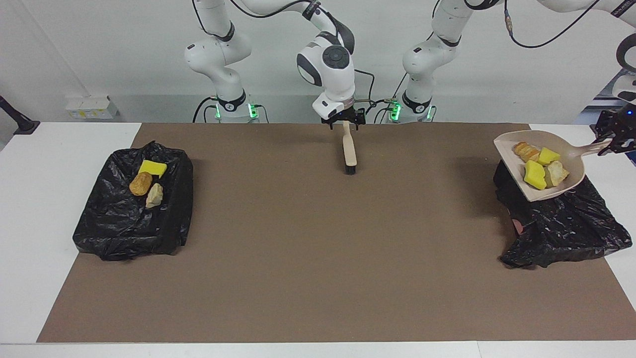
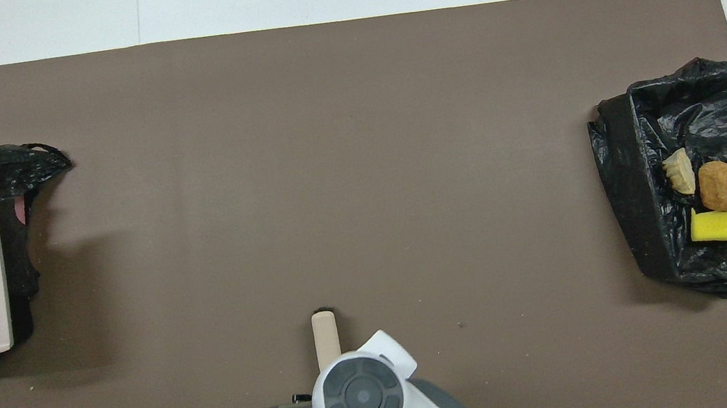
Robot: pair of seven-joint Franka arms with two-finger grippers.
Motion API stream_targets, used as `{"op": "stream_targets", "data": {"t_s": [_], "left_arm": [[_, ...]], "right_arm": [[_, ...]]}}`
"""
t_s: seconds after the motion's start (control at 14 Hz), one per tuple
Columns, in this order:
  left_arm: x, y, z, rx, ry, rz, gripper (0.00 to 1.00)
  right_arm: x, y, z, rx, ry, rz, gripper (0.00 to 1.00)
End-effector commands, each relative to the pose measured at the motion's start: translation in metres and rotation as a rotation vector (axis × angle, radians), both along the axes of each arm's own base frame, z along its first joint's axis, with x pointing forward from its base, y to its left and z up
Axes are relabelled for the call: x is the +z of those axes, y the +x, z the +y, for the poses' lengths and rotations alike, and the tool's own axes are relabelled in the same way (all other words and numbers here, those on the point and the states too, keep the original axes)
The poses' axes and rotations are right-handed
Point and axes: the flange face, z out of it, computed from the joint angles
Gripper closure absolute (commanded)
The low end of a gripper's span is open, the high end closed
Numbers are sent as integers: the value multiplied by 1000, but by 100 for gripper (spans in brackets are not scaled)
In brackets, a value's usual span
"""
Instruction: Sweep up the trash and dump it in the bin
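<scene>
Loaded dustpan held over bin.
Left gripper clamps the dustpan's handle, trash aboard. Right gripper spread above brush.

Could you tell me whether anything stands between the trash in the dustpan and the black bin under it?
Nothing visible does. The left tool holds the dustpan by its handle over the bag-lined bin, trash still inside the pan. The pan's own floor alone separates them; tipping should drop it in.
</scene>
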Motion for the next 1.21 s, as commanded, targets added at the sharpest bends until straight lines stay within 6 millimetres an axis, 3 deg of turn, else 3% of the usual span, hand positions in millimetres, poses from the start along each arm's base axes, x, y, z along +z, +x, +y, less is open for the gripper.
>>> {"op": "stream_targets", "data": {"t_s": [0.0,0.14,0.29,0.43,0.57,0.86,1.0,1.14], "left_arm": [[13,15,16,-42,120,-32,100],[16,22,23,-70,219,-52,100],[24,29,22,-78,332,-73,100],[16,31,21,-20,376,-91,100],[9,41,-10,-29,470,-59,100],[13,43,-27,-69,587,-28,100],[15,43,-35,-113,679,-1,100],[18,41,-47,-109,768,3,100]], "right_arm": [[29,64,-47,-98,12,-69,0],[47,100,-85,-92,-24,-153,0],[67,122,-117,-81,-80,-213,0],[94,138,-148,-91,-126,-242,0],[127,143,-177,-63,-145,-247,0],[195,154,-249,96,-168,-231,0],[236,156,-280,82,-183,-238,0],[259,152,-297,58,-199,-227,0]]}}
